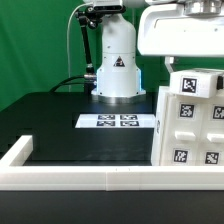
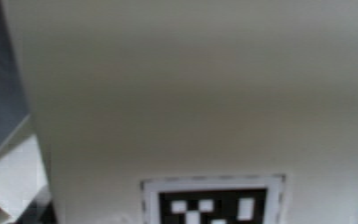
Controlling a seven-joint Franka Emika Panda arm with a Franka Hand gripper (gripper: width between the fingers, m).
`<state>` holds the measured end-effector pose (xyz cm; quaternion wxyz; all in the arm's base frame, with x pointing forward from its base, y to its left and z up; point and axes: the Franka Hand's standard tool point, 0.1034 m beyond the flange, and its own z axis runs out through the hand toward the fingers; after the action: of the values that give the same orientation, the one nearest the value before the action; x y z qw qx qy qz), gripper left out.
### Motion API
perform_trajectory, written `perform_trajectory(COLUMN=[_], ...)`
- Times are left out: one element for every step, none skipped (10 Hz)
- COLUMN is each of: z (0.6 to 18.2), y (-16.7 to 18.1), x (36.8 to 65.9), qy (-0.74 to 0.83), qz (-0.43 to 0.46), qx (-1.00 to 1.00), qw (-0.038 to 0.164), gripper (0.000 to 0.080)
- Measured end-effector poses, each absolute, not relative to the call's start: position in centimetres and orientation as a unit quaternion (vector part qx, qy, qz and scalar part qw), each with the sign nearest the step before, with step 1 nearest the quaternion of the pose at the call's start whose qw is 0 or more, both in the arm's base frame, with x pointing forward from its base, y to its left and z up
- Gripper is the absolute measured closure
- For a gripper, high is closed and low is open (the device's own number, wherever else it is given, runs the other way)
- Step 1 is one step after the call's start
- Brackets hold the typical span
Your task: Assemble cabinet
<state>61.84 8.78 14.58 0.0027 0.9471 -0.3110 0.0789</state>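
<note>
The white cabinet body stands upright at the exterior view's right, near the front rail, with several black-and-white tags on its faces. The gripper hangs directly over the cabinet's top edge. Its white hand fills the upper right. In the wrist view a flat white cabinet panel fills nearly the whole picture, very close, with one tag at its edge. The jaws are shut on the cabinet.
The marker board lies flat on the black table in front of the robot's white base. A long white rail edges the table's front and turns up the exterior view's left side. A green backdrop stands behind.
</note>
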Motion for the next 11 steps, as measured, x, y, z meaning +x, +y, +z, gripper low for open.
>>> perform_trajectory(z=[14.5, 14.4, 14.3, 14.3, 14.3, 14.2, 14.2, 14.2, 14.2, 14.1, 14.3], y=[8.6, 8.2, 8.0, 7.9, 7.8, 7.8, 7.6, 7.5, 7.5, 7.5, 7.8], x=[61.8, 61.8, 61.8, 61.8, 61.8, 61.7, 61.7, 61.7, 61.7, 61.5, 61.3], qy=[-0.354, -0.394, -0.427, -0.455, -0.476, -0.49, -0.525, -0.549, -0.565, -0.626, -0.658], qz=[0.079, 0.079, 0.079, 0.078, 0.077, 0.076, 0.072, 0.07, 0.068, 0.067, 0.071], qx=[0.932, 0.916, 0.901, 0.887, 0.876, 0.868, 0.848, 0.833, 0.822, 0.777, 0.749], qw=[0.001, -0.002, -0.006, -0.008, -0.009, -0.011, -0.016, -0.019, -0.022, -0.025, -0.022], gripper=[0.0236, 0.0236, 0.0236, 0.0236, 0.0236, 0.0236, 0.0236, 0.0236, 0.0236, 0.0236, 0.0236])
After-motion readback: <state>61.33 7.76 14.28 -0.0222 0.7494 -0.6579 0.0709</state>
